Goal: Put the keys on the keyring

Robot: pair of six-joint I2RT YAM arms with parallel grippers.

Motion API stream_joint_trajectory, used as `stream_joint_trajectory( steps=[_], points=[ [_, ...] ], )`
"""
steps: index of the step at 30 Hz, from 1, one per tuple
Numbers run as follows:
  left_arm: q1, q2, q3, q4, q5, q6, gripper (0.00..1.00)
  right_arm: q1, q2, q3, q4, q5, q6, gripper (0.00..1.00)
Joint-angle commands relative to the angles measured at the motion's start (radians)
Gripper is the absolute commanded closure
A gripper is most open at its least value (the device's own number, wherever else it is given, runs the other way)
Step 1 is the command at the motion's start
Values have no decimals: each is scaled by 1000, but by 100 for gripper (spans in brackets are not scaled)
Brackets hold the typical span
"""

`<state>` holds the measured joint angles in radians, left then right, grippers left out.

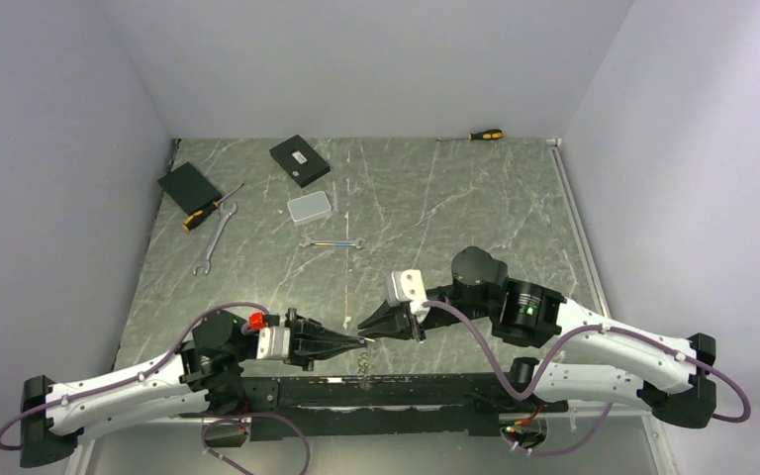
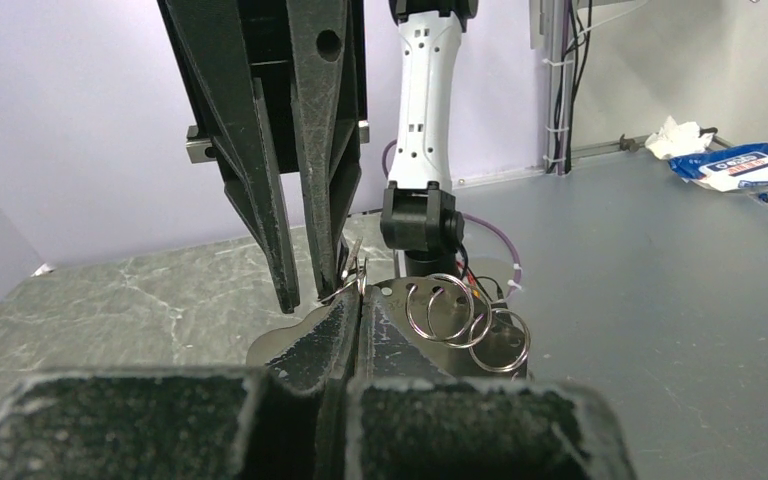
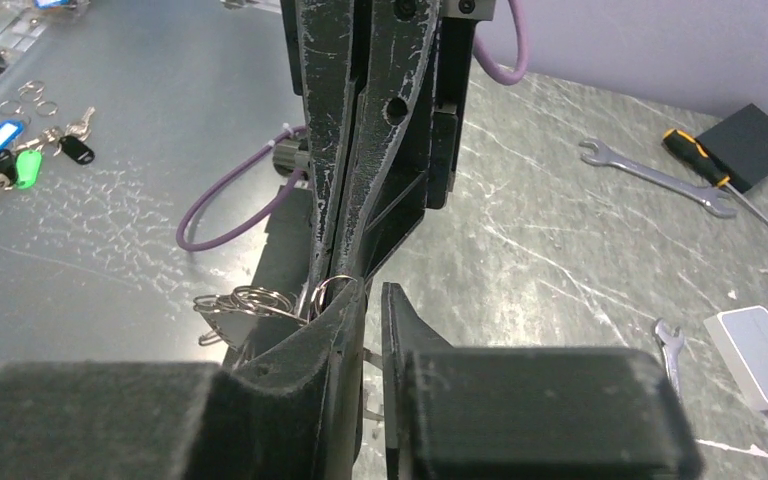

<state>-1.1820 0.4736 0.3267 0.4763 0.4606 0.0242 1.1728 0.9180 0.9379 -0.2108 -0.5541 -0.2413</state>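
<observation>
My left gripper (image 1: 361,341) (image 2: 360,300) is shut on a flat silver plate (image 2: 415,300) punched with holes. The keyring shows as a bunch of thin silvery wire loops (image 2: 465,315) (image 3: 245,300) threaded through that plate. My right gripper (image 1: 366,327) (image 3: 372,290) meets it tip to tip, jaws a narrow gap apart, with a thin metal sliver crossing the gap. One small loop (image 3: 335,285) stands at its left fingertip. A chain-like strand (image 1: 363,362) hangs below the tips. Keys (image 3: 30,150) with blue, green and black tags lie on the grey surface beyond the table.
Two silver wrenches (image 1: 214,237) (image 1: 332,242) lie mid-table, with a screwdriver (image 1: 208,210) beside the left one and another (image 1: 485,135) at the back wall. Two black boxes (image 1: 300,160) (image 1: 189,188) and a pale flat box (image 1: 310,207) sit at the back left.
</observation>
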Motion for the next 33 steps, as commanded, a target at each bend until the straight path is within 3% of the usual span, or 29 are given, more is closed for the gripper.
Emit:
stream_joint_trajectory(
  steps=[1, 7, 29, 33],
  points=[
    [-2, -22, 5, 160, -12, 5, 100, -4, -19, 41, -12, 82, 23, 83],
    [-2, -19, -6, 176, -32, 17, 100, -4, -20, 66, -11, 80, 41, 77],
    [-2, -25, -60, 277, -79, 0, 100, -3, -62, 167, -117, 219, -54, 75],
    [-2, -31, -61, 269, -94, 7, 100, -4, -68, 218, -197, 161, -36, 75]
  ],
)
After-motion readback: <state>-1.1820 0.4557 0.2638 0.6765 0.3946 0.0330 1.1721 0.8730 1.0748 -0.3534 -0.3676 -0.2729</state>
